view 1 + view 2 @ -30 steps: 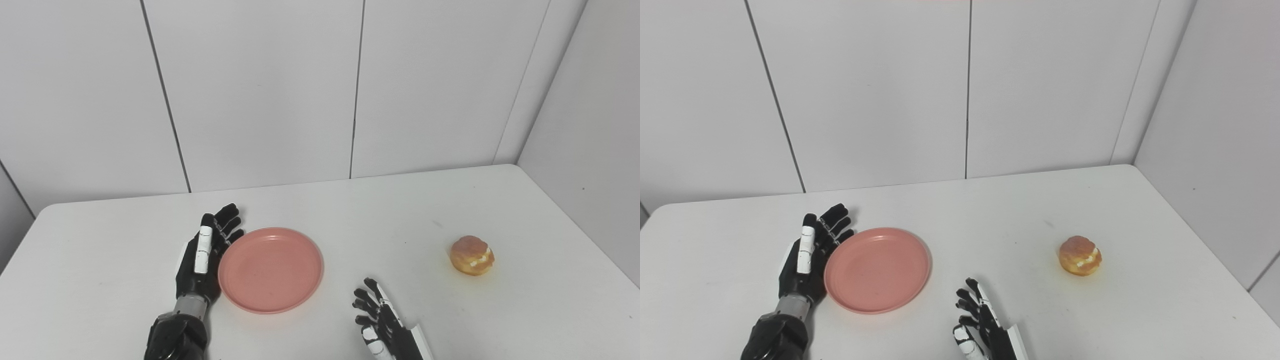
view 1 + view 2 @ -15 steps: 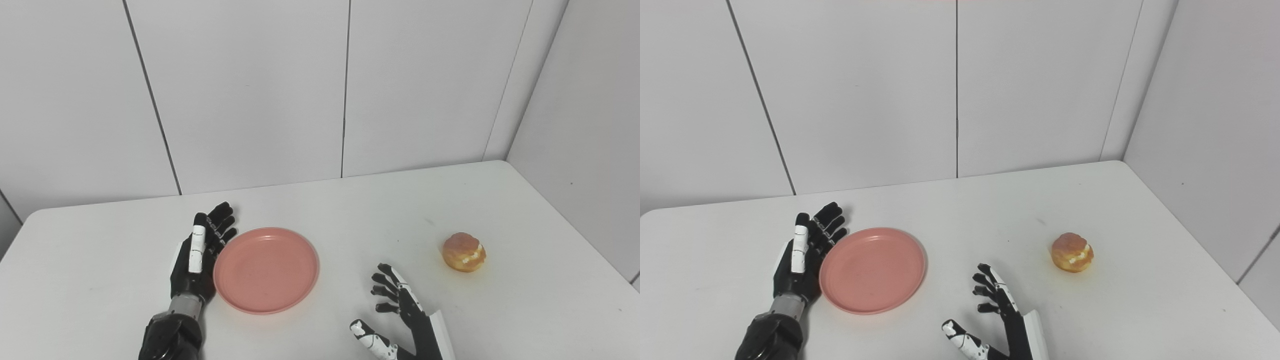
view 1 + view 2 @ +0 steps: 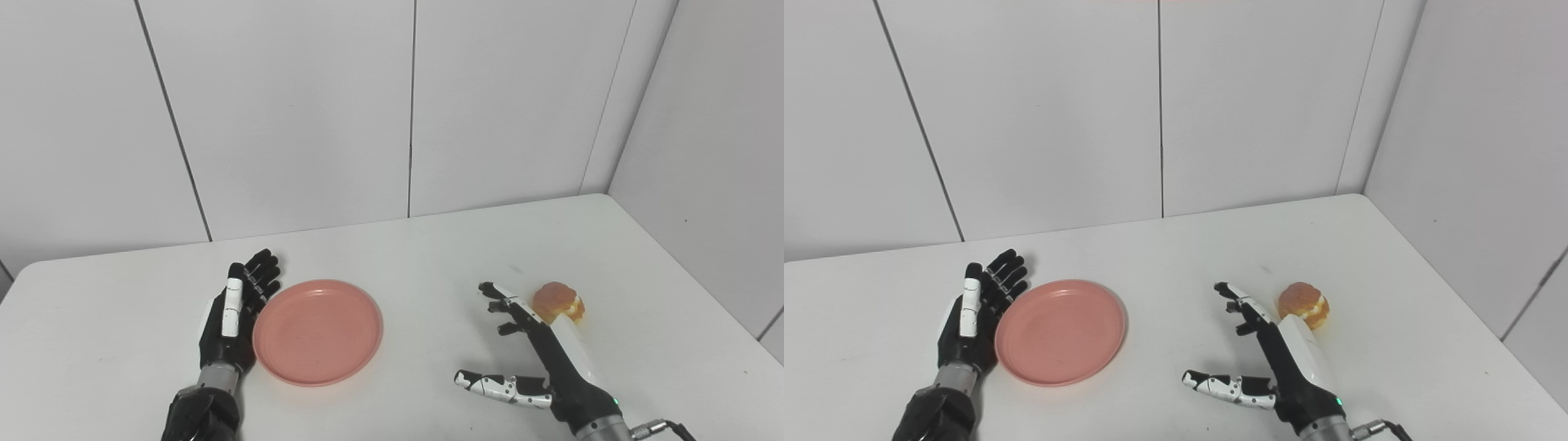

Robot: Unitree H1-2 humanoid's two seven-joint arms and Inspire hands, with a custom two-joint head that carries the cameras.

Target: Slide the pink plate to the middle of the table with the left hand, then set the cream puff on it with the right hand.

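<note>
Left eye view, white table (image 3: 398, 257), grey panelled walls (image 3: 294, 110), both robot hands spread, empty

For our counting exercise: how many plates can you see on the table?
1. The pink plate lies left of the table's middle, its left rim beside the open left hand. No others show; nothing on the table could hide another.

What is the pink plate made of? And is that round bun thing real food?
The pink plate looks like plastic: one even matte colour, a thin raised rim, no glassy shine. The cream puff looks like baked pastry, golden-brown and bumpy on top with pale cream in its split. It might be a toy copy; the pictures cannot settle that.
</note>
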